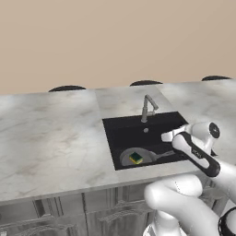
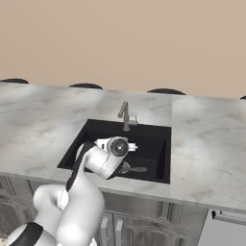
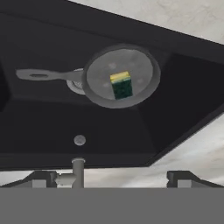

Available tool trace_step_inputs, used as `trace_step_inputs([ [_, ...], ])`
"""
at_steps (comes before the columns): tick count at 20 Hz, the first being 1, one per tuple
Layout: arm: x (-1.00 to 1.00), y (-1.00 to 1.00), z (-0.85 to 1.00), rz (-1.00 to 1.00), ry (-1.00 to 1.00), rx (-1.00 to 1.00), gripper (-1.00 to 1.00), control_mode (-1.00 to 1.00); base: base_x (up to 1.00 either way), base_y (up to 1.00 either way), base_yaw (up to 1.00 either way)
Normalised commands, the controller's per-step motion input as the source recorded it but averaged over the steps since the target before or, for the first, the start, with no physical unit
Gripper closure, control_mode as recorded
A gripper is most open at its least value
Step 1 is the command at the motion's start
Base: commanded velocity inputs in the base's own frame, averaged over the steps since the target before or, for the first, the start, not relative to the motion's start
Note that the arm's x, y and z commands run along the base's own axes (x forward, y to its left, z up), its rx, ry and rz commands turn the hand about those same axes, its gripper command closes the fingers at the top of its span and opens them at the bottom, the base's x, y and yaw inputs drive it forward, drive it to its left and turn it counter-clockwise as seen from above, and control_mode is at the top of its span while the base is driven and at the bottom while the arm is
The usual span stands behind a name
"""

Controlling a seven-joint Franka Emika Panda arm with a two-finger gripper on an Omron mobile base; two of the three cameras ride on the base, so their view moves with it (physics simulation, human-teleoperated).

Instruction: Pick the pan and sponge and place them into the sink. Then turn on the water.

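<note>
- Pan (image 3: 121, 76) lay on the floor of the sink (image 1: 115, 131), at the basin's near-left corner as the left base view showed it, partly covering the round drain.
- Its straight handle ran along the sink's near wall toward the basin's middle; that was the pan's long axis.
- The sponge (image 3: 121, 85) sat inside the pan, green face up with a yellow edge showing, touching the pan's floor near its centre.
- So I judged both placings done and only the water left to start.
- No stream fell from the faucet (image 1: 148, 108), which stood on the counter (image 1: 50, 138) at the middle of the sink's far rim, its spout angled out over the basin.
- My gripper (image 3: 110, 177) hung above the sink with the jaws spread wide and nothing between them.
- In the hand view the faucet's post rose between my two finger tips at the bottom, on the side away from the pan, so I judged the faucet close by the gripper and the pan farther off, across the sink.
- The coming move seemed to turn on that: I had to reach for the faucet at the far rim, not down into the basin.
- Which part of the faucet was the lever I could not tell for sure.
</note>
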Motion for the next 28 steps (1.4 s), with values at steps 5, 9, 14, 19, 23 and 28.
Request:
trace_step_inputs([
  [5,0.33,-0.42,0.19,0.0,-0.07,0.0,-1.0,-1.0,0.0,0.0,0.0],
  [9,0.42,-0.41,0.11,0.02,-0.06,0.0,-1.0,-1.0,0.0,0.0,0.0],
  [14,0.36,-0.31,0.04,0.09,-0.04,0.0,-1.0,-1.0,0.0,0.0,0.0],
  [19,0.28,-0.2,0.0,0.17,-0.04,0.0,-1.0,-1.0,0.0,0.0,0.0],
  [23,0.23,-0.1,0.06,0.16,-0.03,0.0,-1.0,-1.0,0.0,0.0,0.0],
  [28,0.38,-0.19,0.0,0.06,-0.04,-0.06,-1.0,-1.0,0.0,0.0,0.0],
])
